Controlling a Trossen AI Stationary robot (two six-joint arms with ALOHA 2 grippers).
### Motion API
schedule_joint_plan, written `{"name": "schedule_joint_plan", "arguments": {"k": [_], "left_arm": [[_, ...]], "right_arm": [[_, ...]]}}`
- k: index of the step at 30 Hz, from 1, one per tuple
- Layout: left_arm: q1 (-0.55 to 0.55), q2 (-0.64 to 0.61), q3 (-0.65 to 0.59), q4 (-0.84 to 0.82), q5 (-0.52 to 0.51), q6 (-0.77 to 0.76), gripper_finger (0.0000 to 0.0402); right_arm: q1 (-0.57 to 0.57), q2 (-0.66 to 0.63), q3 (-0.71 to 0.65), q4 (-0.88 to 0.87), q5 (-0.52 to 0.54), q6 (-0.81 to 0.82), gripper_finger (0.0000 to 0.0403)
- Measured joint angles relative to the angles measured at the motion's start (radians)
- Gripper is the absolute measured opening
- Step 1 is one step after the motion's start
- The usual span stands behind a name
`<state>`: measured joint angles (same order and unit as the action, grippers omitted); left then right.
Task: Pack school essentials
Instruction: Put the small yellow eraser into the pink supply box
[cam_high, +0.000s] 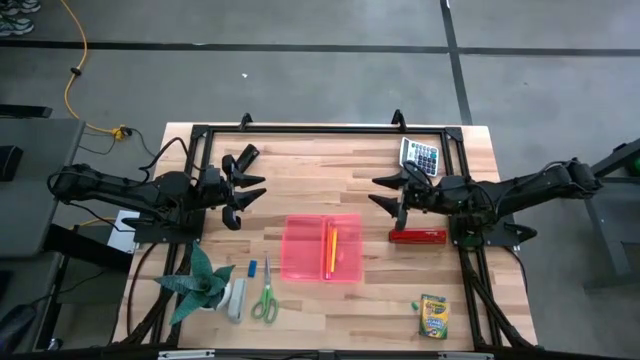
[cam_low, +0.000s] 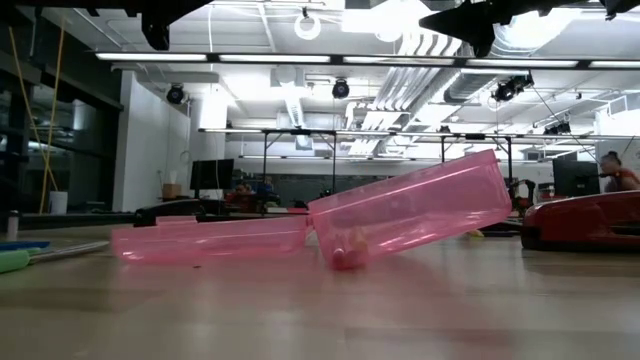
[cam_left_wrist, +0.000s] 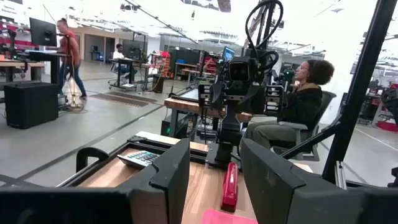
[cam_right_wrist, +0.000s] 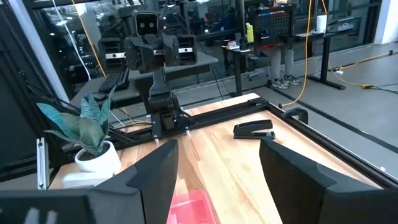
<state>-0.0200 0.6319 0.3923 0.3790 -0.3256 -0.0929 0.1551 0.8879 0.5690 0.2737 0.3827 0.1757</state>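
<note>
The pink clear pencil case lies open mid-table with orange and yellow pencils inside; in the low view one half sits tilted and the other flat. Green-handled scissors, a blue eraser piece and the crayon box lie near the near edge. My left gripper hovers open to the left of the case and above the table, and my right gripper hovers open to its right. Each wrist view shows the open fingers, left and right.
A red stapler lies right of the case, below my right gripper. A calculator and a black stapler sit toward the far edge. The potted paper plant stands at the near left. A black frame rims the table. People are in the room beyond.
</note>
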Motion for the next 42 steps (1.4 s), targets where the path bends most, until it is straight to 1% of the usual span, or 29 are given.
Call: {"name": "schedule_joint_plan", "arguments": {"k": [9,10,11,13,14,15,16,18,20,21,23,25,28,31,34,38,42], "left_arm": [[0.000,0.000,0.000,0.000,0.000,0.000,0.0131],[0.000,0.000,0.000,0.000,0.000,0.000,0.0131],[0.000,0.000,0.000,0.000,0.000,0.000,0.0131],[0.000,0.000,0.000,0.000,0.000,0.000,0.0131],[0.000,0.000,0.000,0.000,0.000,0.000,0.0131],[0.000,0.000,0.000,0.000,0.000,0.000,0.0131],[0.000,0.000,0.000,0.001,0.000,-0.001,0.0131],[0.000,0.000,0.000,0.000,0.000,-0.007,0.0131],[0.000,0.000,0.000,0.001,0.000,-0.008,0.0131],[0.000,0.000,0.000,0.001,0.000,-0.008,0.0131],[0.000,0.000,0.000,0.000,0.000,-0.008,0.0131],[0.000,0.000,0.000,0.001,0.000,-0.008,0.0131],[0.000,0.000,0.000,0.001,0.000,-0.008,0.0131],[0.000,0.000,0.000,0.000,0.000,-0.008,0.0131],[0.000,0.000,0.000,0.000,0.000,-0.008,0.0131],[0.000,0.000,0.000,0.000,0.000,-0.008,0.0131],[0.000,0.000,0.000,0.000,0.000,-0.008,0.0131]], "right_arm": [[0.000,0.000,0.000,0.000,0.001,0.008,0.0217],[0.000,0.001,0.000,-0.001,0.020,0.038,0.0217],[-0.003,0.002,0.001,-0.010,0.069,0.105,0.0217],[-0.037,0.003,0.002,-0.073,0.170,0.287,0.0217],[-0.065,0.003,0.002,-0.125,0.193,0.372,0.0217],[-0.099,0.003,0.003,-0.188,0.189,0.455,0.0217],[-0.141,0.003,0.012,-0.276,0.159,0.533,0.0217],[-0.231,0.024,0.052,-0.476,0.052,0.664,0.0217],[-0.332,0.069,0.096,-0.685,-0.070,0.744,0.0217],[-0.378,0.098,0.115,-0.774,-0.125,0.753,0.0217],[-0.461,0.164,0.151,-0.878,-0.205,0.734,0.0217],[-0.528,0.235,0.170,-0.931,-0.259,0.682,0.0217],[-0.604,0.350,0.178,-0.940,-0.313,0.621,0.0217],[-0.653,0.455,0.190,-0.933,-0.317,0.577,0.0217],[-0.676,0.532,0.210,-0.935,-0.319,0.544,0.0217],[-0.675,0.596,0.238,-0.918,-0.339,0.526,0.0217],[-0.665,0.633,0.253,-0.905,-0.330,0.547,0.0217]]}}
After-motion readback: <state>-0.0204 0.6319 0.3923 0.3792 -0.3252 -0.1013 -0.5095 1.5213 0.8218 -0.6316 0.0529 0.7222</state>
